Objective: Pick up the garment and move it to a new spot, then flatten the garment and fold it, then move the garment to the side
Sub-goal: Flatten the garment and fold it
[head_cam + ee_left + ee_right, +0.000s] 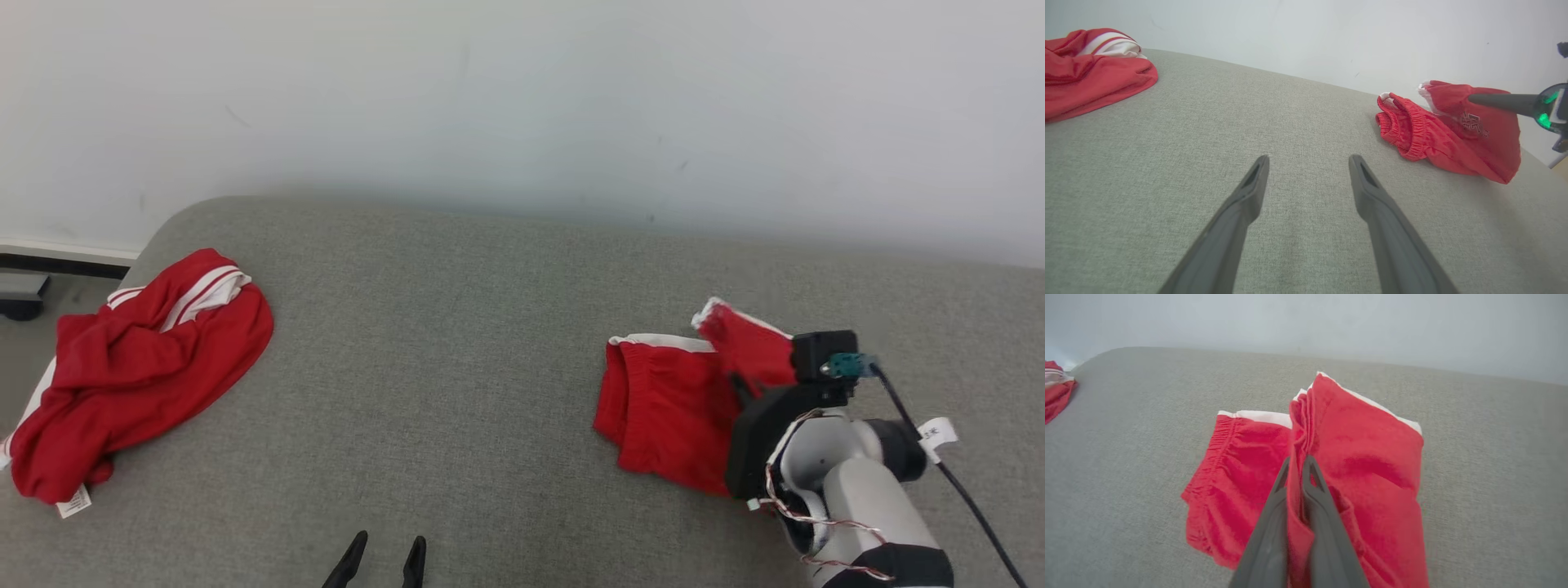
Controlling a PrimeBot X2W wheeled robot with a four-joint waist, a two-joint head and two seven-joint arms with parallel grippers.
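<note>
Red shorts lie on rt side of grey padded surface, well apart from 2nd red garment, which is bunched at the far left edge. Shorts are partly folded: gathered elastic edge on their left, white trim along far edge, one section w/ white hem lifted off the rest. R gripper has its fingers closed tight on an upright fold of red cloth near the shorts' middle. Rt wrist view shows fabric pinched between both dark fingers, w/ a ridge of cloth running up from the tips to the white edge. In left wrist view the raised flap hangs tent-like from the R finger, w/ a small logo print on it; lower part of shorts rests on the surface. L gripper is spread wide w/ nothing between the fingers, low over bare fabric at front-centre, pointing toward white wall. It touches neither garment: shorts are off to its right, 2nd garment off to its left. L tips don't touch the surface. 2nd garment is a crumpled heap w/ white stripes on top and a white label at its near end. Black cable runs by the R wrist.
</note>
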